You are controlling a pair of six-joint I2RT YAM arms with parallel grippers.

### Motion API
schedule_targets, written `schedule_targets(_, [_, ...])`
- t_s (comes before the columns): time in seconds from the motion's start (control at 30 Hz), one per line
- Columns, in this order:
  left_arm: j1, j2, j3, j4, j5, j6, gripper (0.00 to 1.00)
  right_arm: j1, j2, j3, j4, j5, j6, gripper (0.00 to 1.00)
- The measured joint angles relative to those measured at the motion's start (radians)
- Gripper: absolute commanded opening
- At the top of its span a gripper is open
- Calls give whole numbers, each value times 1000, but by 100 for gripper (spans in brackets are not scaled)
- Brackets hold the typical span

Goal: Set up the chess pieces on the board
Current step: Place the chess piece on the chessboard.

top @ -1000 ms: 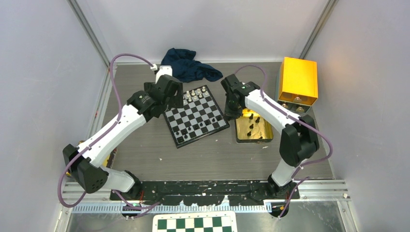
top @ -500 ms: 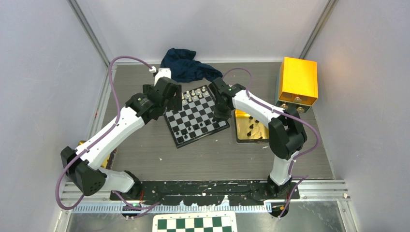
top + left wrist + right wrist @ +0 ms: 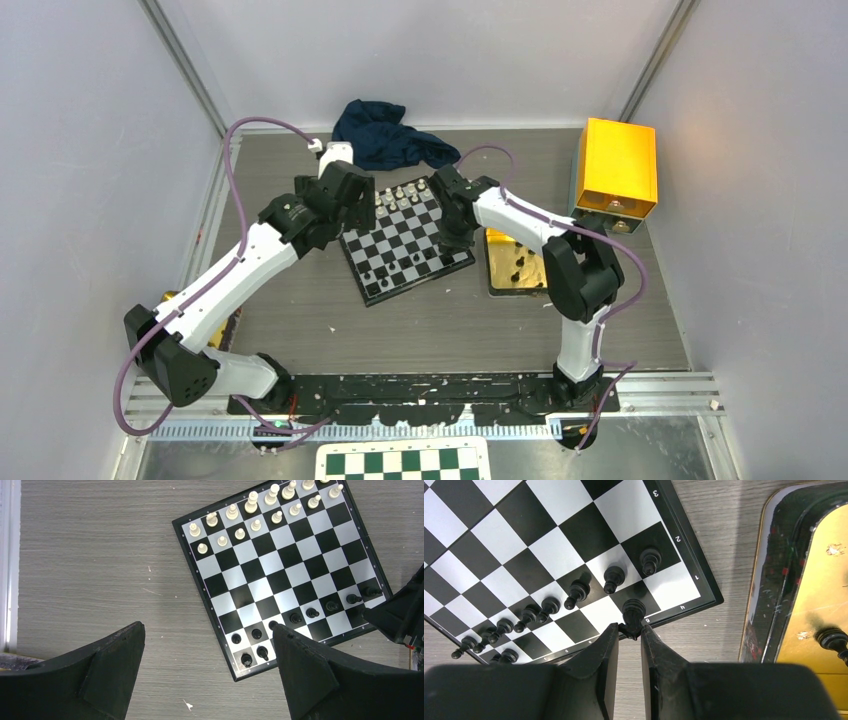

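Note:
The board (image 3: 412, 238) lies mid-table, turned at an angle. White chess pieces (image 3: 400, 193) fill its far rows, also seen in the left wrist view (image 3: 255, 511). Black chess pieces (image 3: 574, 592) stand along its near rows. My right gripper (image 3: 629, 629) is shut on a black piece (image 3: 634, 611), held over the back row by the board's right corner (image 3: 694, 592). In the top view that gripper (image 3: 455, 235) is at the board's right edge. My left gripper (image 3: 207, 630) stands wide open and holds nothing, above the bare table beside the board's left corner (image 3: 235, 672).
A gold tray (image 3: 530, 285) right of the board holds more black pieces; one black piece (image 3: 834, 640) lies in the tray (image 3: 819, 580). A yellow box (image 3: 615, 165) stands at the back right, a dark blue cloth (image 3: 385, 135) behind the board. A green-and-white checkered board (image 3: 400, 462) lies below the arm bases.
My right arm has swung left from the gold tray to the board's right corner, carrying the black piece. The left arm has hardly moved.

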Motion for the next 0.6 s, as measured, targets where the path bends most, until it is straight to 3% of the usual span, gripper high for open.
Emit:
schedule_targets(0.47, [0, 0, -2, 0, 0, 0, 100, 0, 36, 0, 18, -11, 0, 1])
schedule_targets(0.6, [0, 0, -2, 0, 0, 0, 100, 0, 37, 0, 18, -11, 0, 7])
